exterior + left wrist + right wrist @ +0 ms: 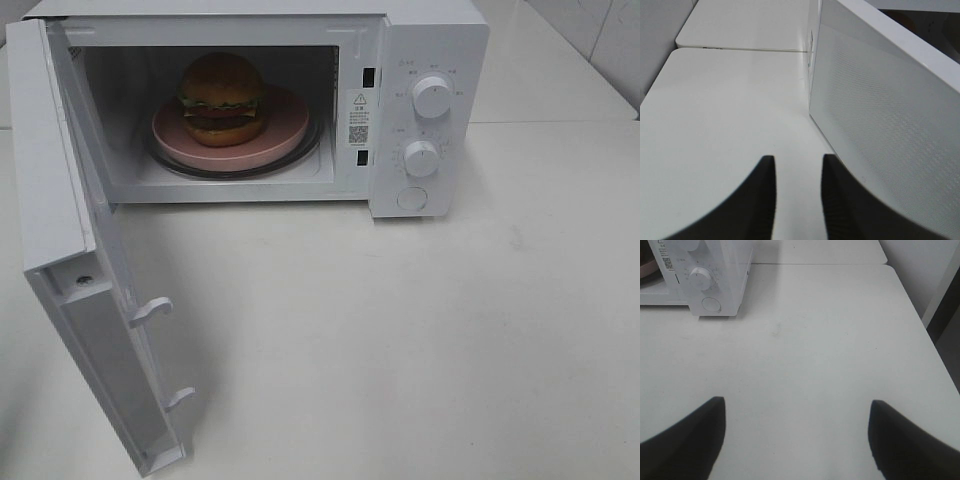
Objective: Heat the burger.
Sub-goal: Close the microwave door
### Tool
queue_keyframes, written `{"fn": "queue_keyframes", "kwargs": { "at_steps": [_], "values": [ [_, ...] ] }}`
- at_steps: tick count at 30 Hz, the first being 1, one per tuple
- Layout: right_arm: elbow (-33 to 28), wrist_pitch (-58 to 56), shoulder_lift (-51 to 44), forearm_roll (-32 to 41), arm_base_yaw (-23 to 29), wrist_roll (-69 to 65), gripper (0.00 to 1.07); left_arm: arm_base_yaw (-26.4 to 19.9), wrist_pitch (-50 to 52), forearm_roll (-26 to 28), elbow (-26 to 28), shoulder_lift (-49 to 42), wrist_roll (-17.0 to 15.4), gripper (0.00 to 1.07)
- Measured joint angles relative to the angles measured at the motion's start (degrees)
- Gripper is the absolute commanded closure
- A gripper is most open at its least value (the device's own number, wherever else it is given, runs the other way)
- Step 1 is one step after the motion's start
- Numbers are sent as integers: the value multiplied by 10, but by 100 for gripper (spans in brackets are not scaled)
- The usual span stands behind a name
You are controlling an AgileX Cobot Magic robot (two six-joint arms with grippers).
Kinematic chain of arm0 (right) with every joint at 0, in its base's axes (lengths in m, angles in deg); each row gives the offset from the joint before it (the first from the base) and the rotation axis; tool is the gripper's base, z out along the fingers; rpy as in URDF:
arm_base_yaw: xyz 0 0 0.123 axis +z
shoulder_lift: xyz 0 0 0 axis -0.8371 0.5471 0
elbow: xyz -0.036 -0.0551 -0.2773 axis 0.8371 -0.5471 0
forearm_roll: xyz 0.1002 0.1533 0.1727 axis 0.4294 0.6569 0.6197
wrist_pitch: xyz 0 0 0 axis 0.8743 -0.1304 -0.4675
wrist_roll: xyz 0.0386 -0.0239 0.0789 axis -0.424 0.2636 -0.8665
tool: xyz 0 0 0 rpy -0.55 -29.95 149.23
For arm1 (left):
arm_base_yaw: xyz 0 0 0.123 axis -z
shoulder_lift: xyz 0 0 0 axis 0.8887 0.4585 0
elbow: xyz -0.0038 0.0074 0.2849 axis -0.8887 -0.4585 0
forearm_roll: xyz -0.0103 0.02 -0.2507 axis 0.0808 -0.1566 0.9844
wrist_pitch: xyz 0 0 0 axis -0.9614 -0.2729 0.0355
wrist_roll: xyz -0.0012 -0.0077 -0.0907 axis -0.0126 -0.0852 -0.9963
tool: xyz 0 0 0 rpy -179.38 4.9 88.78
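Note:
The burger (222, 95), with a golden-brown bun, green lettuce and red-brown layers, sits on a round pink plate (285, 135) inside the white microwave (425, 60). The microwave door (60, 200) is swung wide open to the left. In the left wrist view my left gripper (798, 200) hovers over the table beside the door's outer face (890, 115), its dark fingers a narrow gap apart with nothing between them. My right gripper (797, 440) is open wide over bare table, to the right of the microwave (725, 270). Neither gripper shows in the exterior high view.
The microwave's control panel carries two knobs, upper (432, 96) and lower (421, 158), and a round button (412, 198). The white table (400, 350) spreads in front. Two latch hooks (150, 310) stick out of the door's edge.

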Motion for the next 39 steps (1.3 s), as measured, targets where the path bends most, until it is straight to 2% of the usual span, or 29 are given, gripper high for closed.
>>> {"fn": "queue_keyframes", "kwargs": {
  "at_steps": [5,7,10,12,14,15,16,18,19,21,23,24,25,26,27,28,29,30,33,35,36,37,38,39],
  "values": [
    [0,0,0,0,0,0,31,0,38,-1,-1,49,0,107],
    [0,0,0,0,0,0,31,0,124,-1,-16,101,5,107],
    [0,0,0,0,0,0,31,0,152,-1,-23,114,9,107],
    [0,0,0,0,0,0,31,0,258,-1,-58,159,14,107],
    [0,0,0,1,0,0,31,0,288,-1,-69,171,15,107],
    [0,0,0,1,0,0,31,0,349,-1,-90,190,15,107],
    [0,0,0,1,0,0,31,0,349,-1,-90,190,15,107],
    [0,0,0,1,0,0,31,0,435,-7,-117,222,15,107],
    [0,0,0,1,0,0,31,0,435,-7,-117,222,15,107],
    [0,0,0,1,0,0,31,0,522,-30,-140,252,13,107],
    [0,0,0,1,0,0,31,0,543,-41,-146,262,7,107],
    [0,0,0,1,0,0,31,0,579,-67,-153,288,-15,107],
    [0,0,0,1,0,0,31,0,579,-67,-153,288,-15,107],
    [0,0,0,1,0,0,31,0,590,-80,-154,303,-29,107],
    [0,0,0,1,0,0,31,0,608,-116,-155,329,-61,107],
    [0,0,0,1,0,0,31,0,608,-116,-155,329,-61,107],
    [0,0,0,1,0,0,31,0,621,-143,-155,345,-84,107],
    [0,0,0,1,0,0,31,0,643,-205,-155,371,-120,107],
    [0,0,0,1,0,0,31,0,659,-237,-155,386,-136,107],
    [0,0,0,1,0,0,31,0,732,-341,-155,439,-181,107],
    [0,0,0,1,0,0,31,0,732,-341,-155,439,-181,107],
    [0,0,0,1,0,0,31,0,747,-359,-155,449,-189,107],
    [0,0,0,1,0,0,31,0,781,-390,-155,474,-210,107],
    [0,0,0,1,0,0,31,0,781,-390,-155,474,-210,107]
  ]
}}
